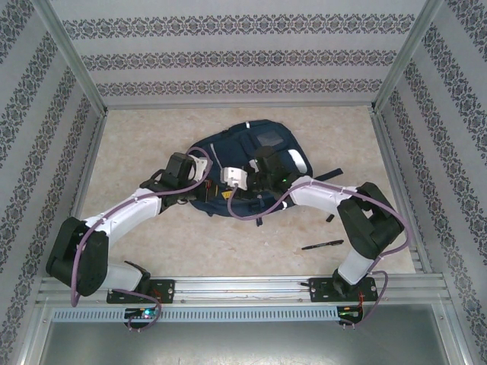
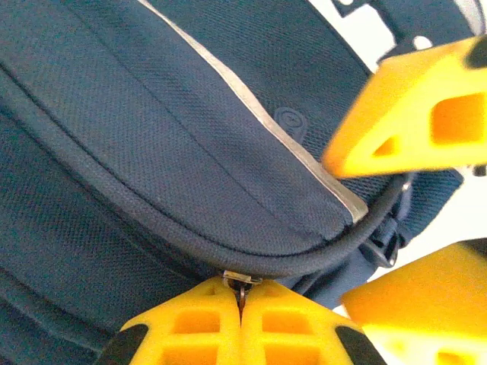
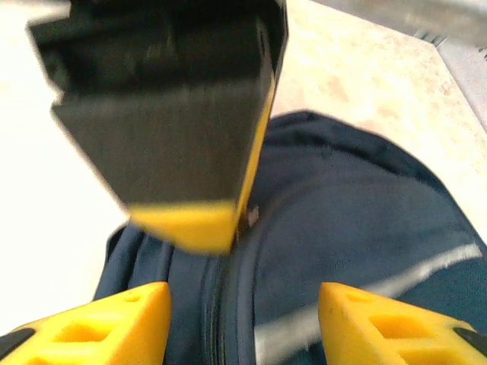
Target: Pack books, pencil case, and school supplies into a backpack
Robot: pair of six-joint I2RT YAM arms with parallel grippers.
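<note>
The left claw [image 2: 242, 295], at the bottom centre of the left wrist view, is pinched tight on the small metal zip pull [image 2: 242, 281] of the navy backpack [image 2: 152, 152]. The bag's piped seam curves away from the pull toward the right of the frame, likely the line any pull on the zip must follow. The right claw [image 3: 243, 298] hangs just beside it, fingers roughly half apart astride the same seam and holding nothing. In the overhead view the bag lies mid-table with both arms meeting over it. A slim black pen [image 1: 323, 245] lies lengthwise across the table [image 1: 190, 251] at lower right, nearer the right arm.
</note>
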